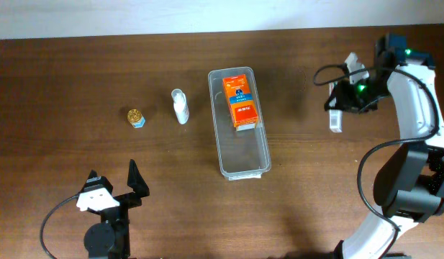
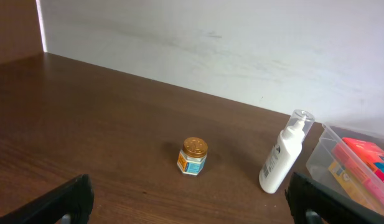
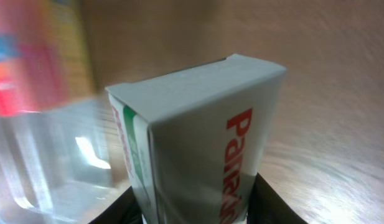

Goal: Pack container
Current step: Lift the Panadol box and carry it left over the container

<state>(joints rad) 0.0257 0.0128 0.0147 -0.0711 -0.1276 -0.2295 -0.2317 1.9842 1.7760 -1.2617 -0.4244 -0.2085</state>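
The container (image 1: 243,162) sits mid-way along the worktop (image 1: 70,72), 1 orange box (image 1: 240,104) inside. I see my right pincer (image 1: 339,108) clamped on a white box (image 3: 204,149) toward the right edge; left pincer (image 1: 114,181) gapes wide.

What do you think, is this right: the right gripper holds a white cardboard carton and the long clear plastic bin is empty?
Not empty: the overhead view shows an orange rectangular box lying in the long clear plastic bin. The right gripper does hold the white cardboard carton.

Soft even light, blurred container (image 3: 51,158)
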